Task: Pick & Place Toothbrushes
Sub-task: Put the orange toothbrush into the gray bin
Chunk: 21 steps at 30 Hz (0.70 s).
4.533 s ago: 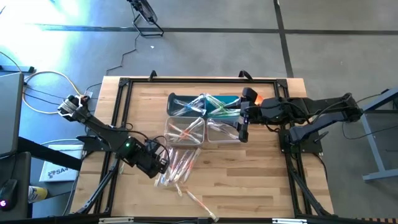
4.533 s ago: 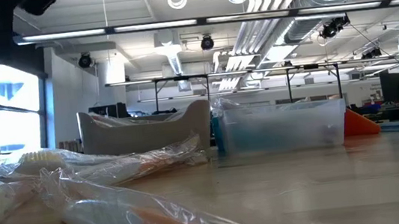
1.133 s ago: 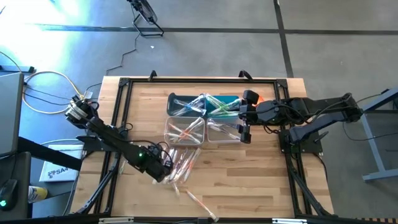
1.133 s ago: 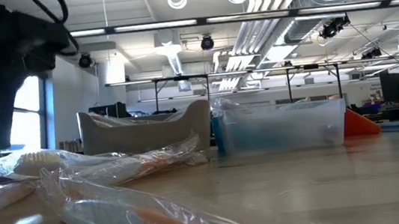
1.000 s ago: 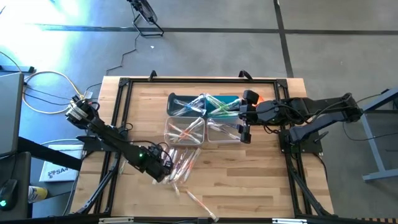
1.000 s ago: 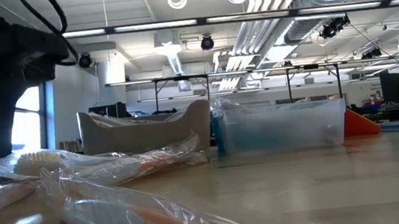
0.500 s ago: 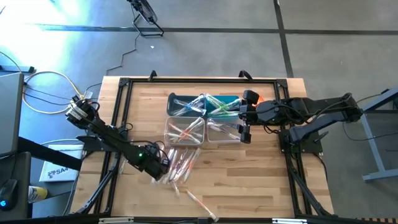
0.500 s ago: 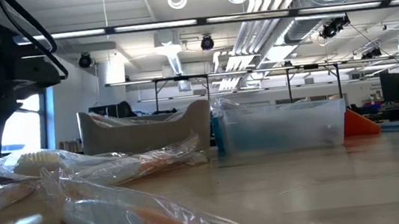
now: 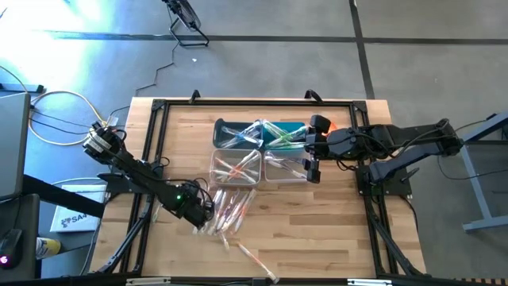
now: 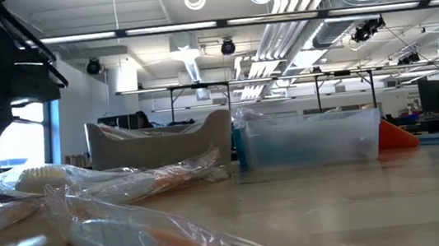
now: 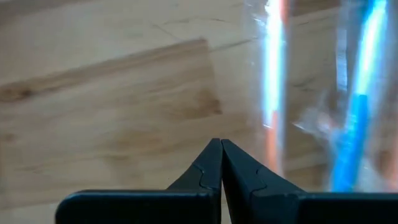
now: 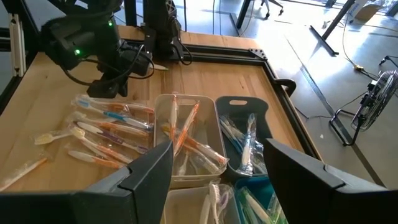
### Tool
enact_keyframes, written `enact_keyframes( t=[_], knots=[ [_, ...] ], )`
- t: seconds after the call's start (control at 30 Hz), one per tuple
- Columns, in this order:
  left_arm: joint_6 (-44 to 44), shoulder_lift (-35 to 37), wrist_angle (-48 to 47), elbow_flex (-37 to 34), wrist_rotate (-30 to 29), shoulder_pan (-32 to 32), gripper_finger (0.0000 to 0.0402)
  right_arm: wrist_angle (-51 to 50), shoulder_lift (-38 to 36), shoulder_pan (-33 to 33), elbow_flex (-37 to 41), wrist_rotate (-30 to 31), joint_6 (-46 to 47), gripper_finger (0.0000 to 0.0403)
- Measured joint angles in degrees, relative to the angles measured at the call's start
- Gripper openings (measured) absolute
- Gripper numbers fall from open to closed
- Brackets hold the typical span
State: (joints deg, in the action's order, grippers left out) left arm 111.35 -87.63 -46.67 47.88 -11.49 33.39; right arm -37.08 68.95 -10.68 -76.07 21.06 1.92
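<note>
Left claw (image 9: 205,214) is clenched tight with nothing in it, tips pressed together right at the edge of the loose pile of toothbrushes (image 9: 226,213) near the desk's (image 9: 317,230) front edge, left of the middle. In the left wrist view it's down over bare wood with a couple of wrapped brushes just beside the tips, one orange-handled, one blue (image 11: 354,124). Looks to me like it's either missed a grab or is lining up for one, can't say which.

Right claw (image 9: 311,151) is released, fingers spread wide, parked above the bins toward the right side of the desk. It isn't carrying anything.

Progress-wise I'd call it partway. There are four small bins clustered near the back middle of the desk, and they all have something in them:
- clear bin (image 9: 236,167), front left: several brushes, orange or pinkish handles
- clear bin (image 9: 283,169), front right: a few pale ones, hard to tell colours
- dark bin (image 9: 235,131), back left: a handful of whitish or clear-wrapped ones
- teal bin (image 9: 284,133), back right: greenish brushes

Still left: a decent heap on the desk, maybe a dozen or so, plus a stray one (image 9: 258,260) lying closer to the front edge, apart from the heap.
</note>
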Motion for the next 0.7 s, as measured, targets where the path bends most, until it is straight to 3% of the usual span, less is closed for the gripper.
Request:
enact_keyframes(
  t=[0.23,0.47,0.7],
  knots=[
    [-0.03,1.33,8.17,0.00,-0.20,0.00,0.0000,-0.01,0.00,0.00,0.00,0.00,0.00,0.0243],
    [-0.07,-0.69,13.39,0.04,-5.08,0.00,0.0000,-0.02,0.00,-0.01,0.00,0.00,-0.01,0.0243],
    [-0.05,-5.01,13.37,0.24,-2.07,0.02,0.0000,-0.04,0.00,0.00,0.00,0.00,-0.01,0.0243]
  ],
)
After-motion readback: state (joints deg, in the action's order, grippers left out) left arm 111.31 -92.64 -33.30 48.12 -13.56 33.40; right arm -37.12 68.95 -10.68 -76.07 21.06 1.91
